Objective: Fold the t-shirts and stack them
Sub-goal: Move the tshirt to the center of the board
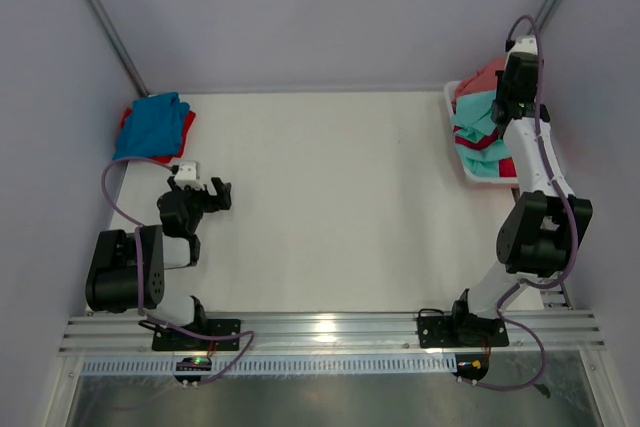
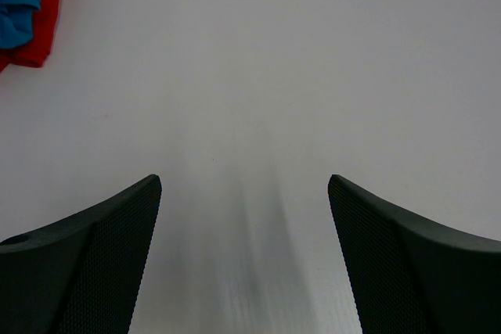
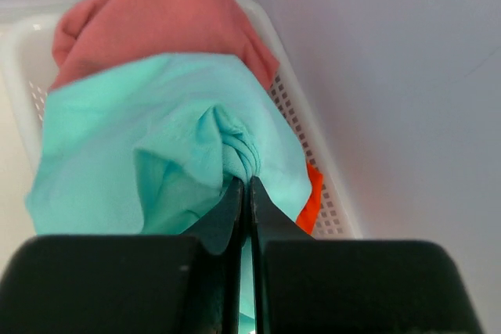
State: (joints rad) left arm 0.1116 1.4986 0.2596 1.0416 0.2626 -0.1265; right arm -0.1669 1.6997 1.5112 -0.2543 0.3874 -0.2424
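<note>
Pinching a bunched fold of the mint-teal t-shirt (image 3: 156, 138), the right pincer (image 3: 244, 187) has its jaws pressed together on the cloth, at the upper right of the top view. That shirt lies in the white mesh basket (image 3: 309, 119), with a salmon pink t-shirt (image 3: 156, 13) above it in the wrist frame and an orange t-shirt (image 3: 313, 193) peeking out at its right. The left pincer (image 2: 243, 185) hangs wide apart, holding nothing, over the counter (image 1: 330, 197). A blue t-shirt (image 1: 150, 125) rests on a red t-shirt (image 2: 48, 17) at upper left.
</note>
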